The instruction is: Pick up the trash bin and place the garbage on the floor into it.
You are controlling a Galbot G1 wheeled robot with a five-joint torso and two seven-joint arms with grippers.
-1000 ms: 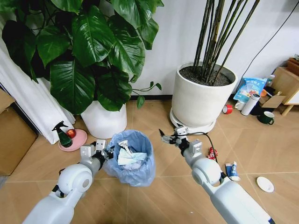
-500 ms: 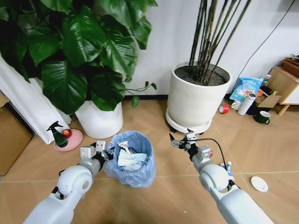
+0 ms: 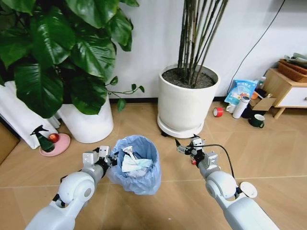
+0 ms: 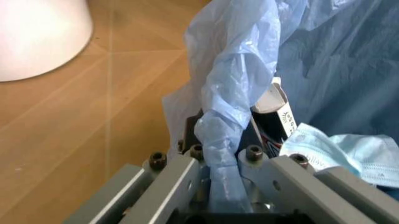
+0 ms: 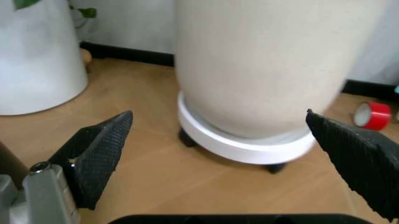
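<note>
L gripper clamped on trash bin rim, I see bag pinched btwn fingers | R gripper jaws wide apart, just right of bin, facing white pot | white lid on floor well right of bin

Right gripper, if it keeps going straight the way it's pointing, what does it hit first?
Most likely the big white plant pot: the open right gripper faces it squarely, with bare floor between. How far off the pot is, I can't tell.
</note>
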